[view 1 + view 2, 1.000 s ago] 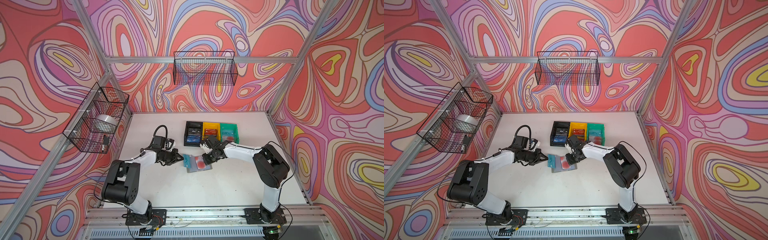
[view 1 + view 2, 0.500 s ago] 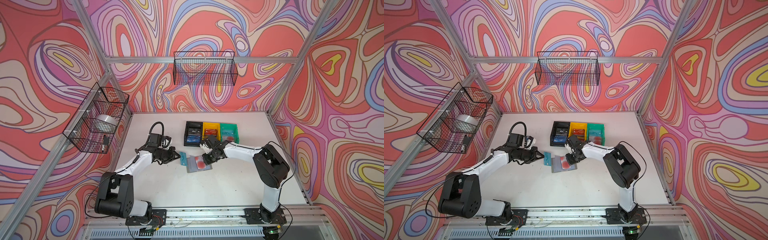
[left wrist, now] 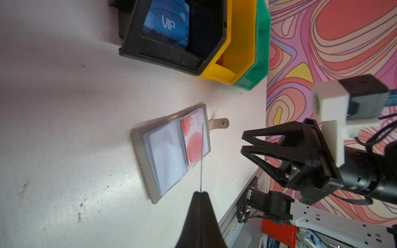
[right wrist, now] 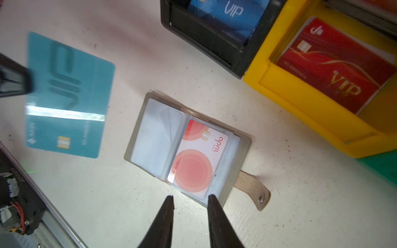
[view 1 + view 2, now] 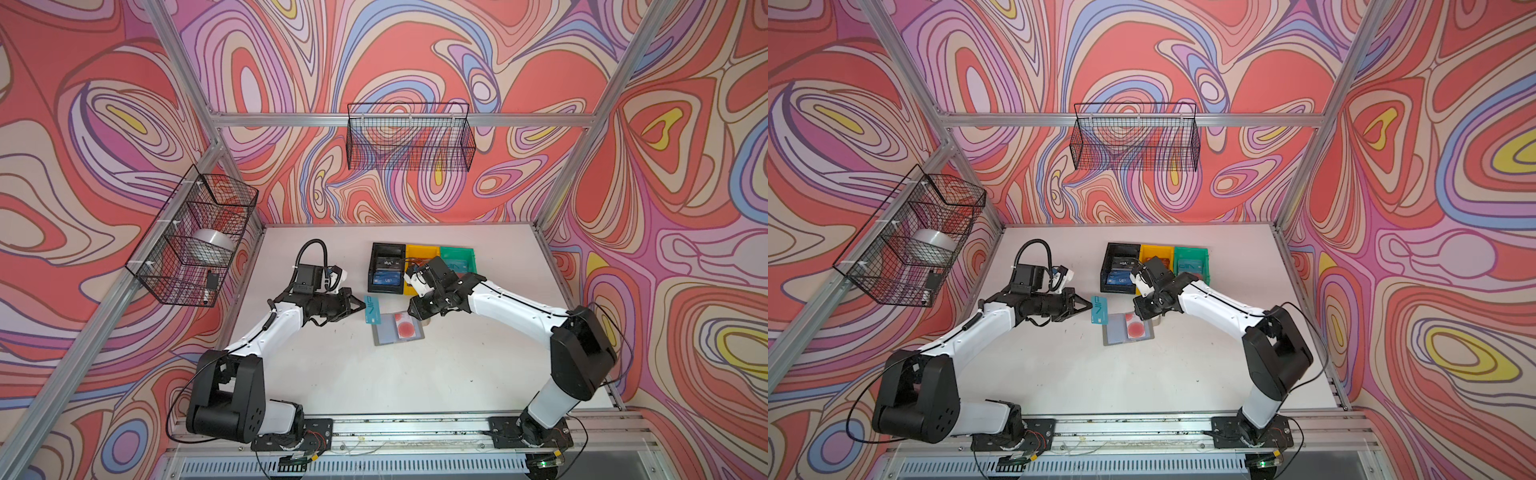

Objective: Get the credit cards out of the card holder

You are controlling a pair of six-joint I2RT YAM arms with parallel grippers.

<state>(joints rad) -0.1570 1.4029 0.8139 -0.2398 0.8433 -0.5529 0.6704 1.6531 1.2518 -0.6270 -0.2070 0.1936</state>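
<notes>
Left gripper (image 5: 362, 308) clamped on teal VIP card (image 5: 372, 309), centre of a top view, grey card holder (image 5: 384, 336) lying open just lower right of it, white red-circle card (image 4: 193, 169) in its sleeve, right gripper (image 4: 190, 198) narrowly parted, empty, at holder's edge

1. In both top views I look steeply down from high and far, over the whole white tabletop (image 5: 457, 374).
2. My left wrist camera faces the grey book-like card holder (image 3: 167, 154) and black plastic bin (image 3: 171, 55) from close.
3. My right wrist camera, nearer, shares both.
</notes>
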